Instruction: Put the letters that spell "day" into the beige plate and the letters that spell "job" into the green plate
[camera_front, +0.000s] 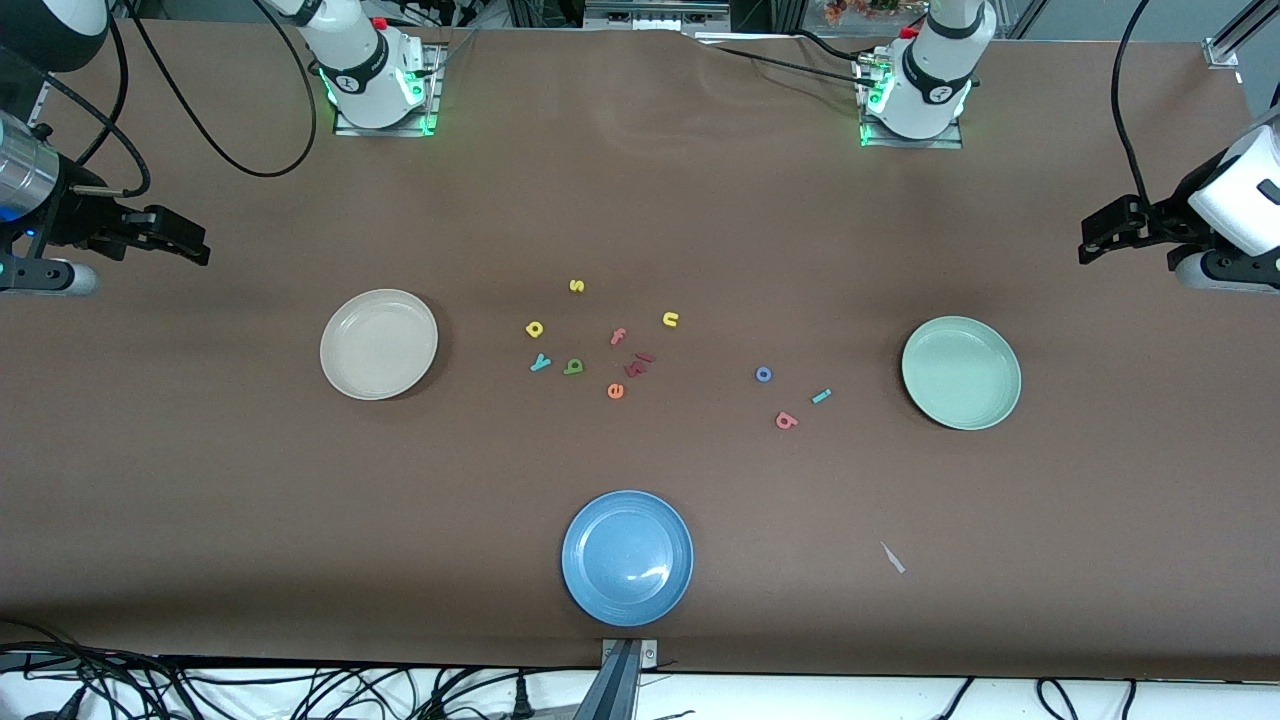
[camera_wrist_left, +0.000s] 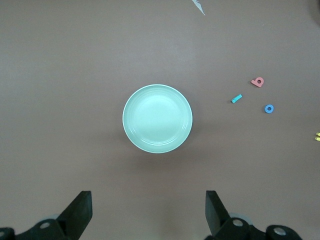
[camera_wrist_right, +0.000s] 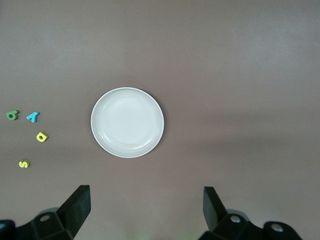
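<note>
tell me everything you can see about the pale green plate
The round, shallow pale mint-green plate looks like smooth plastic or glazed ware, with a faintly ridged rim and a flat, plain well. It sits flat and upright on the brown table covering, toward the left arm's end. It holds nothing and nothing touches it; the closest piece, a thin teal stick-like foam letter, lies apart from it on the side toward the table's middle.

Both arms run off the front view's side edges. The left gripper (camera_wrist_left: 146, 212) and right gripper (camera_wrist_right: 145, 210) show only fingertips in their wrist views, bodies cut off. The dark red pieces (camera_front: 638, 364) are too small to read
</note>
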